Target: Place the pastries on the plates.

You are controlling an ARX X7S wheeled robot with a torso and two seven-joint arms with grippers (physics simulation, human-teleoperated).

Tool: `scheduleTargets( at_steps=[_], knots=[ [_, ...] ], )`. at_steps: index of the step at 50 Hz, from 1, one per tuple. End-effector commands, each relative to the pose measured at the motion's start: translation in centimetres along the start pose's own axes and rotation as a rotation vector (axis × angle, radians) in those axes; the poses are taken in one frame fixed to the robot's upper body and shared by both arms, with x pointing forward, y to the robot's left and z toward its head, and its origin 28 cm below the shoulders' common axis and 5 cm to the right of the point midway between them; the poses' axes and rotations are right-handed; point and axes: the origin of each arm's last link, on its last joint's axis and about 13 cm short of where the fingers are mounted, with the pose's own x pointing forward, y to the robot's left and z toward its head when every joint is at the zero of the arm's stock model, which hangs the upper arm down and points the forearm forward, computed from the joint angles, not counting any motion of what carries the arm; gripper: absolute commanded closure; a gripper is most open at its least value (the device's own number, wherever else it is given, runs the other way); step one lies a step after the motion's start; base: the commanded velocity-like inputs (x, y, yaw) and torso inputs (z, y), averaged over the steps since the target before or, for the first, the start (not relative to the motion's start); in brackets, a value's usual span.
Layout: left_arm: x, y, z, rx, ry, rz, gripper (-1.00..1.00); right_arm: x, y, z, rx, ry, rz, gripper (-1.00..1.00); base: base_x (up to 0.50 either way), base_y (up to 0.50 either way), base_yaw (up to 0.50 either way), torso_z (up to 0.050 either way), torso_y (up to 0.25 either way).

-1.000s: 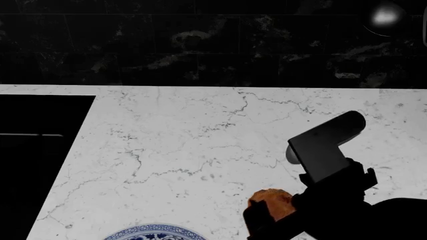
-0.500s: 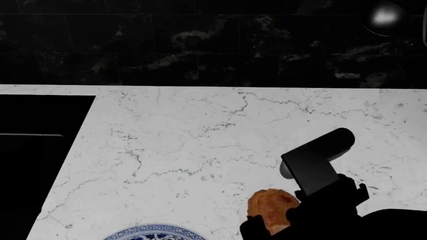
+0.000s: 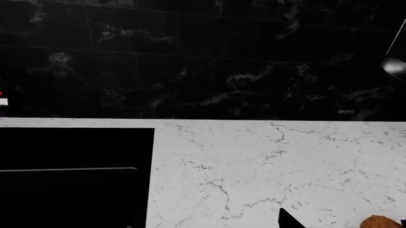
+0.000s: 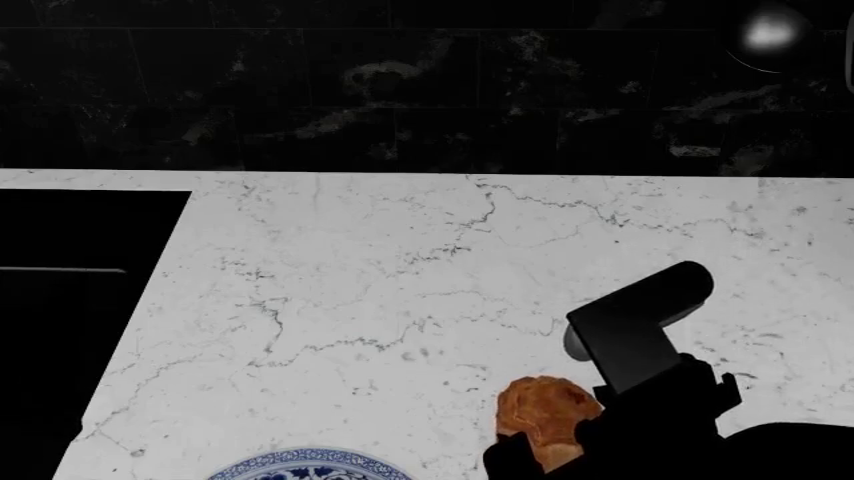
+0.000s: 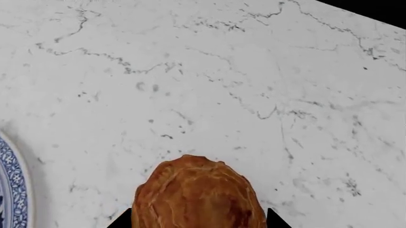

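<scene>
The golden-brown flaky bun (image 5: 197,194) rests on the white marble counter, and my right gripper (image 5: 198,221) is shut on it, a dark fingertip (image 5: 120,221) at each flank. From the head camera, the bun (image 4: 541,412) sits at the bottom right in front of the black right arm (image 4: 641,340). Only the far rim of the blue floral plate (image 4: 310,464) shows, at the bottom edge to the bun's left; it also shows as plate (image 5: 13,190). My left gripper (image 3: 199,224) holds nothing; one fingertip (image 3: 288,221) shows. The donut and the other plate are out of view.
A black recessed area (image 4: 80,300) cuts into the counter at the left. A dark marbled wall (image 4: 400,80) runs along the back. The counter (image 4: 400,280) stretches bare between the wall and the plate.
My right arm has drawn back toward the near edge and slightly left, mostly in the first half second. Since then it has barely shifted.
</scene>
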Motion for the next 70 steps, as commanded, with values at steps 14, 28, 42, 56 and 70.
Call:
scheduleTargets(
  at_steps=[14,28,42,56,70],
  knots=[
    [-0.5,-0.3,0.4,-0.008,-0.023,-0.052,-1.0,1.7,0.5,-2.1,0.052,0.114,0.008,-1.0,0.0,0.0,0.0,0.0,0.0],
    [-0.6,-0.4,0.6,-0.014,-0.027,-0.05,-1.0,1.0,1.2,-2.1,0.066,0.12,0.061,1.0,0.0,0.0,0.0,0.0,0.0],
    [-0.1,-0.4,0.7,-0.02,-0.039,-0.045,-1.0,-4.9,0.7,4.7,0.036,-0.196,0.02,1.0,0.0,0.0,0.0,0.0,0.0],
    [0.7,-0.4,0.4,-0.032,-0.057,-0.045,-1.0,-10.5,2.1,8.3,-0.044,-0.398,-0.074,1.0,0.0,0.0,0.0,0.0,0.0],
    [1.5,-0.2,0.0,-0.04,-0.068,-0.04,-1.0,-11.7,4.3,8.1,-0.108,-0.566,-0.153,1.0,0.0,0.0,0.0,0.0,0.0]
  ],
)
